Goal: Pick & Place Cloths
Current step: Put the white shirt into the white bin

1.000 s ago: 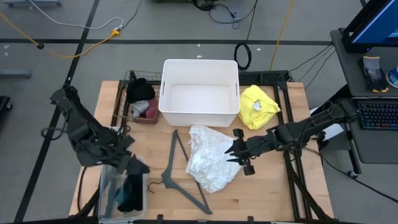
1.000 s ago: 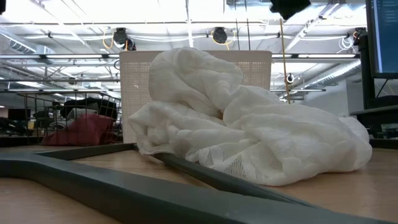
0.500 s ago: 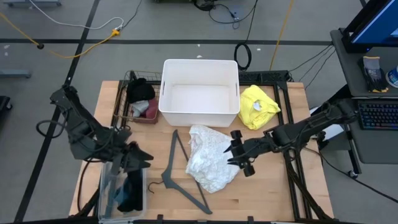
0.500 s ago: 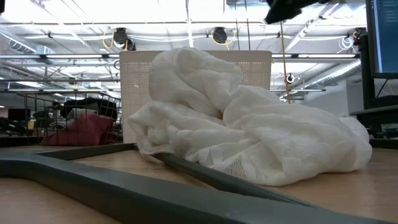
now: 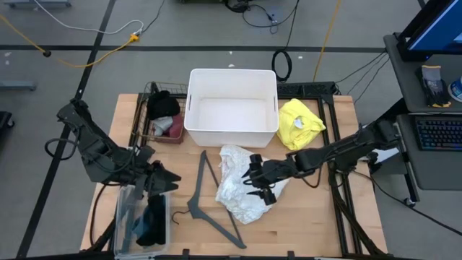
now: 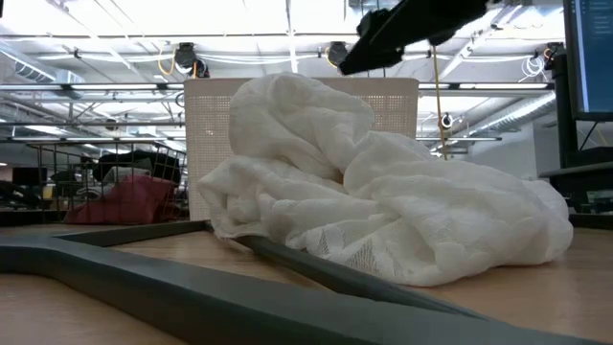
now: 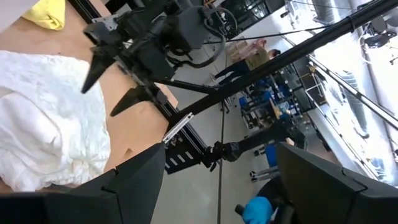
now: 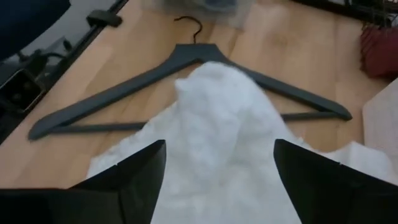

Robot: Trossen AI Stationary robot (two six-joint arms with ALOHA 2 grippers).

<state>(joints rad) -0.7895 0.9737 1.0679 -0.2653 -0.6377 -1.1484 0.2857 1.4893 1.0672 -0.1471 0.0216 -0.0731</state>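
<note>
Right gripper [image 5: 254,183], jaws open, hovers over white lacy cloth [image 5: 238,189] mid-tabletop; left gripper [image 5: 164,182], jaws open, waits at left.

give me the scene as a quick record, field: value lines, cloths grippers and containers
right gripper: open, above the lacy white cloth, not gripping it
left gripper: open, over the clear bin at the table's front left
lacy white cloth: crumpled mid-table, lying partly on the grey hanger
yellow cloth: on the table right of the white tub
white tub: looks empty
wire basket: left of the tub, holds black and maroon cloths
clear bin: dark cloth inside
</note>
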